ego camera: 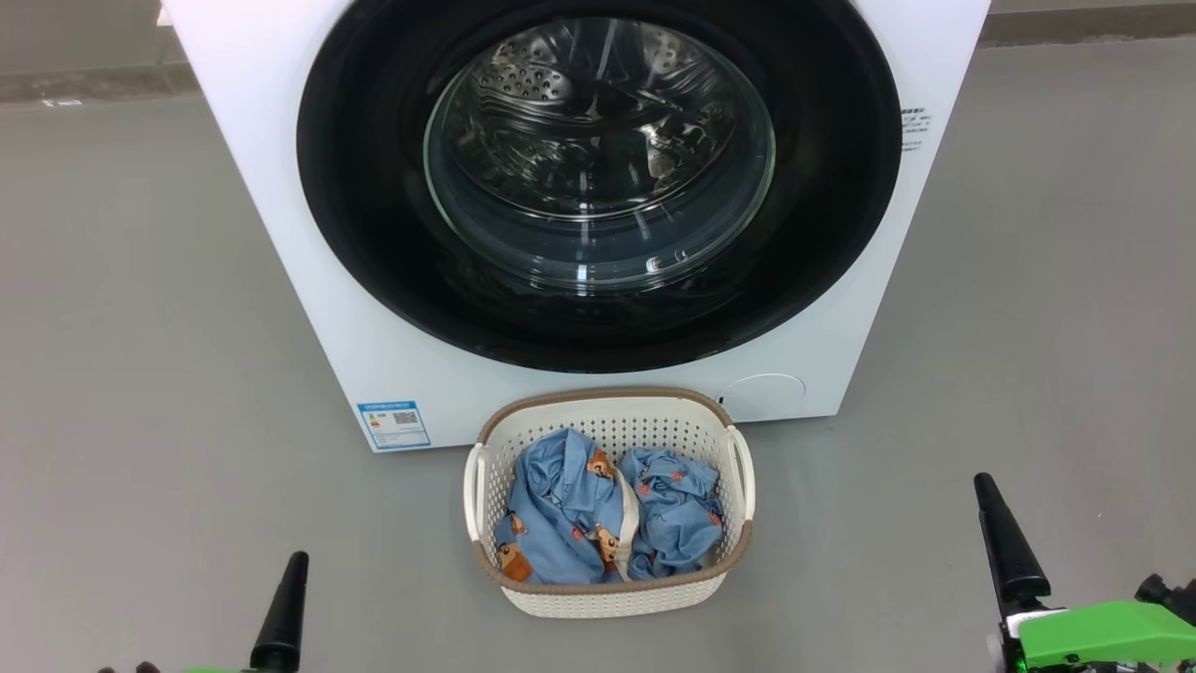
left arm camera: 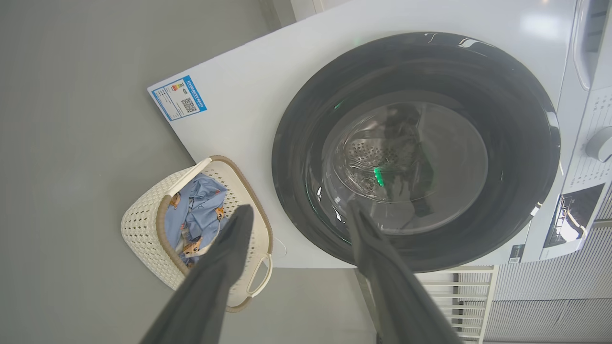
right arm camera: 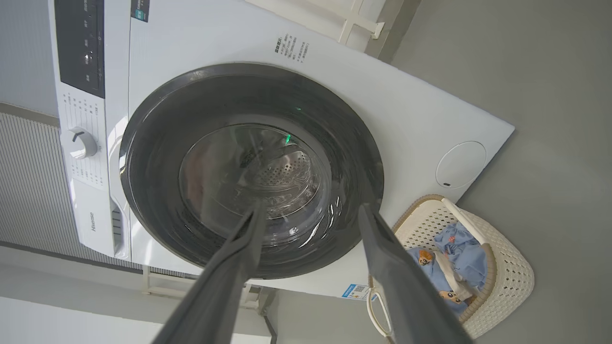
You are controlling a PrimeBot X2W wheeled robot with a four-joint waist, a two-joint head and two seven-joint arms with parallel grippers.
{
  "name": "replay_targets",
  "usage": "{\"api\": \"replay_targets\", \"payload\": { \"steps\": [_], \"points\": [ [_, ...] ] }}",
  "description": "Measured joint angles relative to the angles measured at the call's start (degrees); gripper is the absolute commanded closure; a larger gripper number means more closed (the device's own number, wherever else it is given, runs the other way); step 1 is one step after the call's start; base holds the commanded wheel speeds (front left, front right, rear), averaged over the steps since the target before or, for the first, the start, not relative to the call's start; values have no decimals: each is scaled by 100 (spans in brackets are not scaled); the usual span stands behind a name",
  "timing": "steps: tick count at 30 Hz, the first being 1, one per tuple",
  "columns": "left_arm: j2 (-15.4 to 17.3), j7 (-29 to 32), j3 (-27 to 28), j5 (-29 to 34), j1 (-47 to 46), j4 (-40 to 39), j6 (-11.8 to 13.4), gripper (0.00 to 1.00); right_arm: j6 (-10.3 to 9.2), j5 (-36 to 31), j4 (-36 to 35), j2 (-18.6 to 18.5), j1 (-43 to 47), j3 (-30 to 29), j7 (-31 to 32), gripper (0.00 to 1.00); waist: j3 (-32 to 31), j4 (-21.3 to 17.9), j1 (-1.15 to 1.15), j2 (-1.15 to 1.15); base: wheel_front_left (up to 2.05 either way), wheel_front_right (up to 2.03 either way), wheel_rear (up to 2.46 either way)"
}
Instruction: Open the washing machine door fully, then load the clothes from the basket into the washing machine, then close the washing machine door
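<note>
The basket [ego camera: 607,404] of clothes [ego camera: 570,509] sits between the left end effector [left arm camera: 299,208] and right end effector [right arm camera: 311,210], both spread apart, empty.

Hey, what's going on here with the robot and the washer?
Nothing is being handled yet. The washing machine door is shut, and the clothes sit in the basket on the floor in front of the washing machine. The left gripper and right gripper are both open and empty, facing the door.

Head cam down/fwd; wrist cams rolled sideways, share door [left arm camera: 416,71], basket [left arm camera: 143,229].
</note>
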Motion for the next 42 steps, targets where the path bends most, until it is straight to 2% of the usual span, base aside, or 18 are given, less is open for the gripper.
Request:
{"api": "replay_targets", "payload": {
  "steps": [22,42],
  "points": [
    [38,-353,-219,2209,9,-193,-3,0,0,-2321,-296,-411,-3,631,-356,0,-32,32,0,0,0,0,0],
    [92,-701,-254,3742,85,-187,-10,0,0,-3818,13,-616,-15,913,-688,0,-10,29,0,0,0,0,0]
  ]
}}
